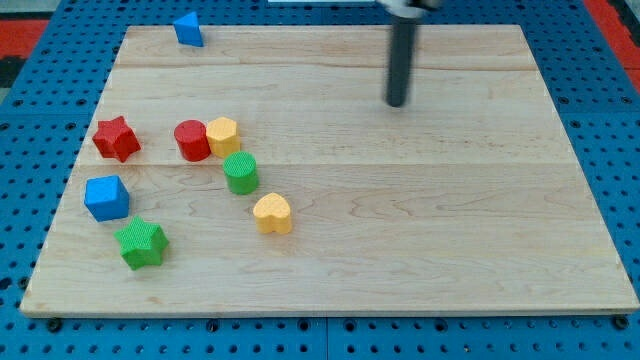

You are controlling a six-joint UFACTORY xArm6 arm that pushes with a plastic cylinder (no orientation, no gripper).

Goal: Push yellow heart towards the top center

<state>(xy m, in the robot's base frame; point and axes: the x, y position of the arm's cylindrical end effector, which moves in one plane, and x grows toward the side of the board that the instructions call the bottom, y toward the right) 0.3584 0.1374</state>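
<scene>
The yellow heart [272, 213] lies on the wooden board [450, 220], left of centre and toward the view's bottom. My tip [398, 103] stands on the board near the view's top, right of centre. It is well up and to the right of the heart and touches no block. The rod rises out of the view's top edge.
A green cylinder [240, 172] sits just up-left of the heart. A yellow block [222, 134] touches a red cylinder [192, 140]. A red star [116, 137], a blue cube [106, 197] and a green star [141, 243] stand at the left. A blue triangle [188, 29] is at the top left edge.
</scene>
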